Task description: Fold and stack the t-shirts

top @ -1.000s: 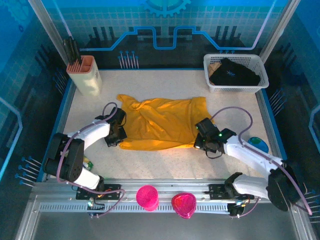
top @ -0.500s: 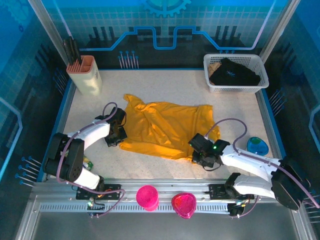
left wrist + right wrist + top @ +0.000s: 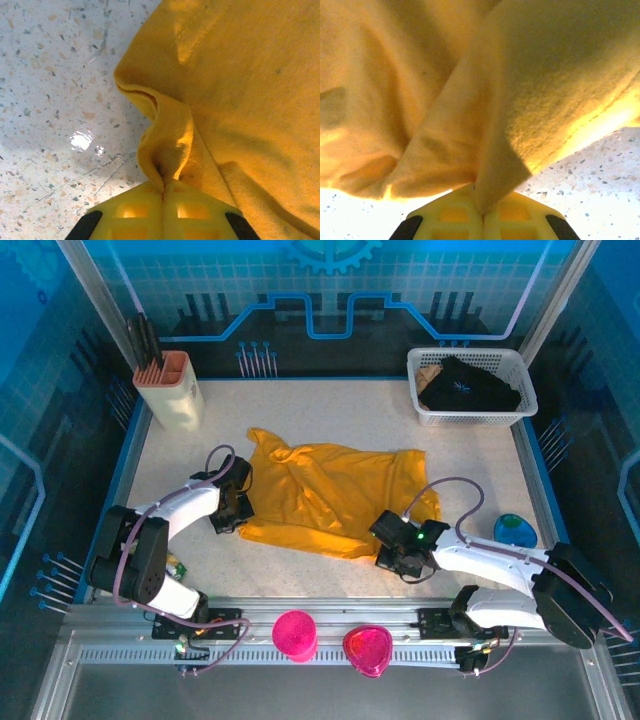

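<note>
The t-shirt (image 3: 330, 495) is spread on the table (image 3: 340, 405), its long axis running left to right between the arms. Its near-left corner is pinched in the closed left claw (image 3: 232, 515), and its near-right hem in the closed right claw (image 3: 392, 548), which sits nearer the bases. The cloth lies beyond both claws, so a fold away from the bases is judged likely.

The t-shirt (image 3: 240, 90) runs past the left wrist view's right edge; the dark heap (image 3: 470, 385) in the basket (image 3: 470, 417) is unidentifiable.
</note>
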Action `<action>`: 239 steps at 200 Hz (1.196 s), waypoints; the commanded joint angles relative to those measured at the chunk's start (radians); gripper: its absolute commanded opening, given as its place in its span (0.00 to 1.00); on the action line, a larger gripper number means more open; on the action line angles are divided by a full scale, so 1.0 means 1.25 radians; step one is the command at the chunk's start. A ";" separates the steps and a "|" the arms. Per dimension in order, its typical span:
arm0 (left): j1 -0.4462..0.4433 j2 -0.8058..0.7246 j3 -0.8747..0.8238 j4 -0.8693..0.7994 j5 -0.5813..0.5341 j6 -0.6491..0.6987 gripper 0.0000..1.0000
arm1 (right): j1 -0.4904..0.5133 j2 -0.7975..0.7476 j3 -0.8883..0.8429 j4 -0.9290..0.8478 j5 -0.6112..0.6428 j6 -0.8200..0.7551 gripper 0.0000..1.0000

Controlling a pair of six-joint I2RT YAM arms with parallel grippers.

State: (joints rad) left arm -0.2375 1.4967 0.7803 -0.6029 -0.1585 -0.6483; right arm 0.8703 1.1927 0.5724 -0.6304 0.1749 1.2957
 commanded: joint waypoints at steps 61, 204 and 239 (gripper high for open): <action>0.003 0.003 -0.011 0.008 0.021 0.017 0.00 | 0.068 -0.076 0.017 -0.077 0.028 0.078 0.15; 0.003 0.052 -0.002 0.029 0.030 0.044 0.00 | 0.163 -0.174 -0.110 0.071 0.034 0.449 0.00; 0.001 0.049 -0.002 0.038 0.045 0.047 0.00 | 0.183 -0.145 -0.114 0.083 0.047 0.540 0.00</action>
State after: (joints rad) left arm -0.2375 1.5288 0.7834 -0.5705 -0.1440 -0.6140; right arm 1.0729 0.9859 0.4240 -0.5591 0.1978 1.8206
